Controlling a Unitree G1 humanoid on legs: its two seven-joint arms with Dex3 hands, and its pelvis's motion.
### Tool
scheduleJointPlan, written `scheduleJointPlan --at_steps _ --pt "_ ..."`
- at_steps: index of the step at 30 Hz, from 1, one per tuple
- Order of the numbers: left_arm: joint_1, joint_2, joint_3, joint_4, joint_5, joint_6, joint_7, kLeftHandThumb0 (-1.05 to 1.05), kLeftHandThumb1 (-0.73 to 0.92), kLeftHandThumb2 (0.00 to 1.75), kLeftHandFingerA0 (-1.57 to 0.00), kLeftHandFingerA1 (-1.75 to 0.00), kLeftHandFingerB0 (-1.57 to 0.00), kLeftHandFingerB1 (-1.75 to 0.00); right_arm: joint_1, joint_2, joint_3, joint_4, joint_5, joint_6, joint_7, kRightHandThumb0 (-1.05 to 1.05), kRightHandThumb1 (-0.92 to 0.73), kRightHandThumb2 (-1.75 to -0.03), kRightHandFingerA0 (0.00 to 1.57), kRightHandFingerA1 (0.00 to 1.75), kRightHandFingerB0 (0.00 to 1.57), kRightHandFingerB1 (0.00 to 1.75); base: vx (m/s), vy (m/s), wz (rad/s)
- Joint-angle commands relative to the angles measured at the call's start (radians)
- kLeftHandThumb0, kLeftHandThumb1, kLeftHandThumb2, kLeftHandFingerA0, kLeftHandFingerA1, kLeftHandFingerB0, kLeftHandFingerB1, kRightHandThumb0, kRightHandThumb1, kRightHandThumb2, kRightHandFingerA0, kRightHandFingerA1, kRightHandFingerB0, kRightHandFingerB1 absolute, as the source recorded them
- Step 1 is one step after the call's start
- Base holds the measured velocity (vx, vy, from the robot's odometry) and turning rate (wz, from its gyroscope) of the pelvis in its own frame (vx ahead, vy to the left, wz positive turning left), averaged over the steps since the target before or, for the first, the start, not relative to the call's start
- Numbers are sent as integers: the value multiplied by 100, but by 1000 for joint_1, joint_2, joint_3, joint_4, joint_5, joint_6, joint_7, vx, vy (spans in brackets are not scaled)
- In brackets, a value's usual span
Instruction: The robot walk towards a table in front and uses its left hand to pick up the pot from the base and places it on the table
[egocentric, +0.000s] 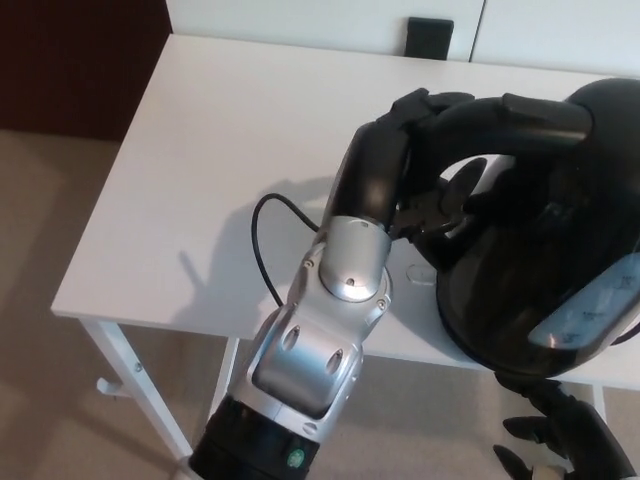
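Pot (540, 270), black: at the white table's (220, 140) right side, left hand (385, 165) clamped round its top handle (530, 115) (black cable (262, 240) looping out from the arm beside the wrist); right hand (560, 435) below the table edge, grip indeterminable.

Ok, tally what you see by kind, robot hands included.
Hands: 2, left hand and right hand
Pots: 1, black pot, held by the left hand
Tables: 1, white table
Cables: 1, black cable
Total: 5

Bright, even light casts soft shadows on the white table (220, 130); the close pot (540, 290) is blurred.
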Motion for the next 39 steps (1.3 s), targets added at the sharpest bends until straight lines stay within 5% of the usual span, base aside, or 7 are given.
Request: scheduleJointPlan --at_steps 1,9,18,25,31,34,39 --pt "-20 -47 7 6 27 -114 76 -22 85 67 -114 -138 -76 -92 -9 -12 3 14 -8 -12 3 -22 -76 -62 46 50 27 37 0 0 0" --pt "-7 -66 52 -10 -37 -105 57 -21 84 68 -109 -143 -72 -103 -14 -12 3 14 -6 -8 3 -22 -77 -62 45 50 29 38 0 0 0" --pt "-133 -226 375 -108 -439 32 68 -19 80 70 -97 -152 -68 -115 -7 -17 17 -7 -19 6 7 -21 -80 -63 45 52 31 39 0 0 0" --pt "-293 -195 526 -100 -601 51 110 -12 77 73 -93 -156 -71 -114 -7 -27 43 8 -38 5 14 -24 -81 -63 45 52 33 40 0 0 0" --pt "-335 -148 524 -113 -565 54 108 -14 81 67 -85 -162 -65 -121 -11 -25 46 8 -28 16 24 -22 -81 -63 43 51 34 40 0 0 0" --pt "-344 -87 534 -120 -553 49 84 -11 79 73 -99 -149 -75 -118 -16 -27 53 1 -37 32 24 -22 -82 -63 46 52 35 40 0 0 0" --pt "-334 0 534 -142 -505 60 65 -15 82 71 -93 -163 -72 -124 -7 -34 65 -16 -53 42 25 -22 -82 -64 48 53 35 40 0 0 0"
